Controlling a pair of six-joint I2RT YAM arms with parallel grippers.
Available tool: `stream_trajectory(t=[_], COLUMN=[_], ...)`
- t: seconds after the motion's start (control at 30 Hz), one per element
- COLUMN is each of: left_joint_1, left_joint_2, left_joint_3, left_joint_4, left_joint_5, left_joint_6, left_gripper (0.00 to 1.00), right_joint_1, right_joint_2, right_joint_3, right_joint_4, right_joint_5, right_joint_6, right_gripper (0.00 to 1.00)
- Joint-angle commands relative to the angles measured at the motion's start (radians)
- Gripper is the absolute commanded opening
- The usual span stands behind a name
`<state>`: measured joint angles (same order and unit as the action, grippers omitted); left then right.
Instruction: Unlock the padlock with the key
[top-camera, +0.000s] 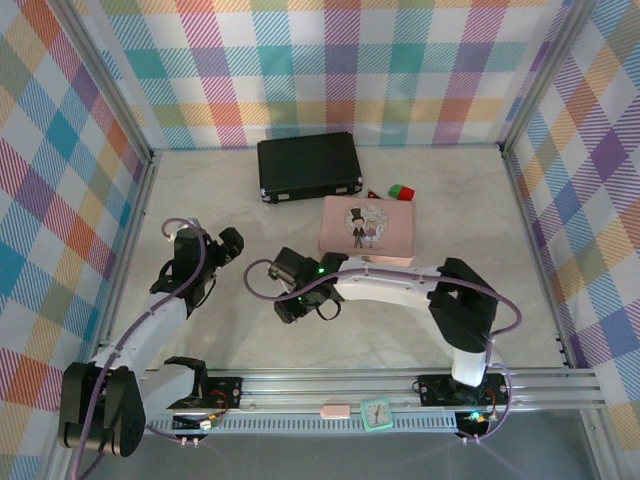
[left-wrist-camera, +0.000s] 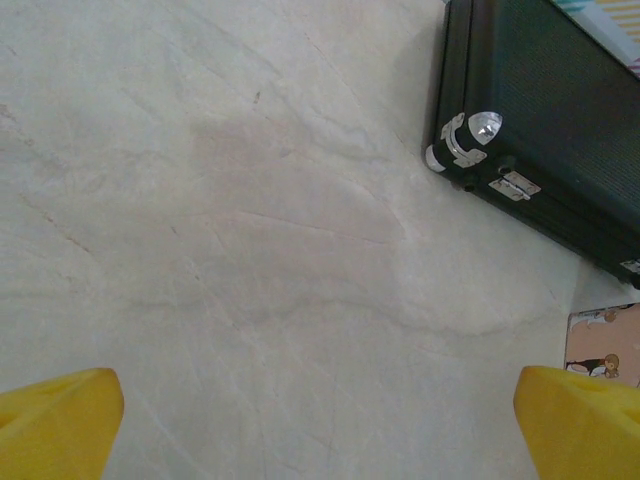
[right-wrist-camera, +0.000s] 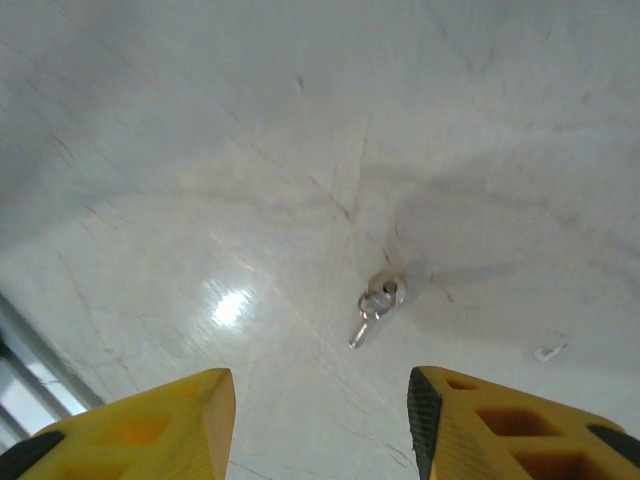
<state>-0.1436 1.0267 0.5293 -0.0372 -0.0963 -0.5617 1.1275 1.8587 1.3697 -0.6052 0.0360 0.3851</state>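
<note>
Two yellow-fingered tools hang over the pale marbled table (top-camera: 480, 220), the left one's jaws spread wide and the right one's half open, with nothing between either pair. The right tool (right-wrist-camera: 320, 385) sits near the middle of the table, a little toward the near edge. The small slim silver key (right-wrist-camera: 372, 310), on its round ring, lies flat on bare table just ahead of the gap between that tool's fingers (right-wrist-camera: 170, 425) and touches neither. Open surface surrounds the key on every side (faint scratches and a bright glare spot are all that mark it). A grey metal rail (right-wrist-camera: 25, 370) cuts across the lower left corner of the right wrist view.

The left tool (left-wrist-camera: 318, 400) is toward the left edge of the table, well apart from the right one, with a broad stretch of bare table ahead of it. A black rectangular hard case with silver corner fittings (left-wrist-camera: 540, 120) lies by the middle of the far edge, ahead and to the right of the left tool. A pink rectangular box with a cartoon couple on its lid (top-camera: 366, 228) lies just nearer than the case, with a narrow gap between them. Small red and green blocks (top-camera: 400, 191) sit just beside the box's far right corner. The right arm's white forearm (top-camera: 390, 285) runs close along the box's near side.
</note>
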Motion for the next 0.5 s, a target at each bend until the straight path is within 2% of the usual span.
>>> stream_trajectory(t=[0.0,0.27,0.47], left_joint_1=[-0.01,-0.009,-0.009], left_joint_2=[-0.053,-0.068,-0.073], left_joint_3=[-0.026,-0.029,-0.023], left_joint_4=[-0.02,-0.02,-0.016], left_joint_5=[-0.029,-0.022,-0.013], left_joint_6=[-0.008,0.006,0.0], left_gripper=[1.0,1.0,1.0], right_joint_1=[0.008,0.012,0.02], right_joint_2=[0.053,0.168,0.195], right_joint_3=[0.055,0.137,0.153], right_joint_4=[-0.098,-0.104,-0.142], right_joint_5=[-0.02,0.016,0.096], right_joint_6=[0.034,0.148,0.193], right_gripper=[0.49,0.43,0.4])
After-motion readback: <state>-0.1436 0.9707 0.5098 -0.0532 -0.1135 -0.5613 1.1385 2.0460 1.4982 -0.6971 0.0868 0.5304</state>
